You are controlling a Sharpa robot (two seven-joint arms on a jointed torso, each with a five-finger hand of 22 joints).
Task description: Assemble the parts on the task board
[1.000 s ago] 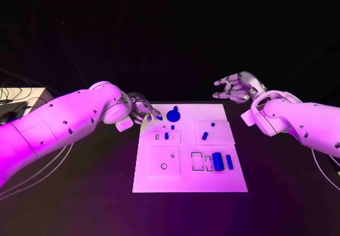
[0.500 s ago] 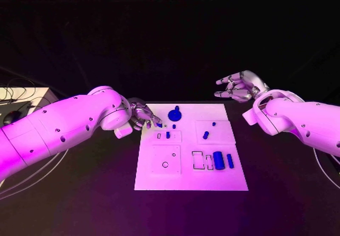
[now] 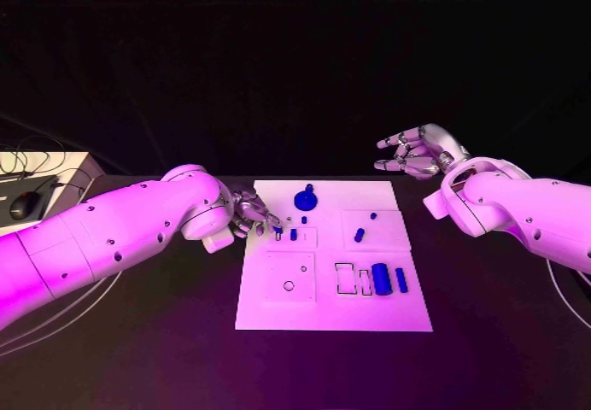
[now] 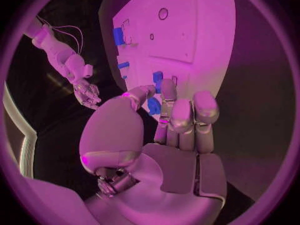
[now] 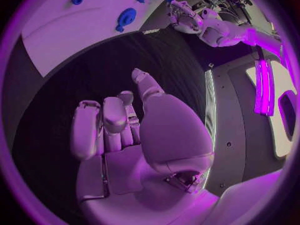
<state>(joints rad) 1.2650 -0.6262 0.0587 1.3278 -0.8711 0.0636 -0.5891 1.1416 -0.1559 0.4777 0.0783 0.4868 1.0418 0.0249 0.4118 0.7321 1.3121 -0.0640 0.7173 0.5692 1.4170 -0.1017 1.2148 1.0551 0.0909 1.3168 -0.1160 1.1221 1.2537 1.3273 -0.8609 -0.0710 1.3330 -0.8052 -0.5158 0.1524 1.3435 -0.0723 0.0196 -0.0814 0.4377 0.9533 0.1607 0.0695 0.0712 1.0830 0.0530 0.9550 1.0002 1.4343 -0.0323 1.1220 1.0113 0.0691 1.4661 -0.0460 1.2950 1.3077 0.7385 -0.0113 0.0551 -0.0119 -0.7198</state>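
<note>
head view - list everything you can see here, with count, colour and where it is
task board: one, white, middle of the black table.
round part: one, blue, far end of the board, near its middle.
large cylinder part: one, blue, near right area of the board, beside a slimmer blue bar.
small parts: several, blue, across the board's middle, one at.
table: one, black, under the board.
computer mouse: one, dark, on a pale surface at far left.
left hand: silver, at the board's far left edge, fingers over a small part.
right hand: silver, raised beyond the board's far right corner, fingers curled, holding nothing.
</note>
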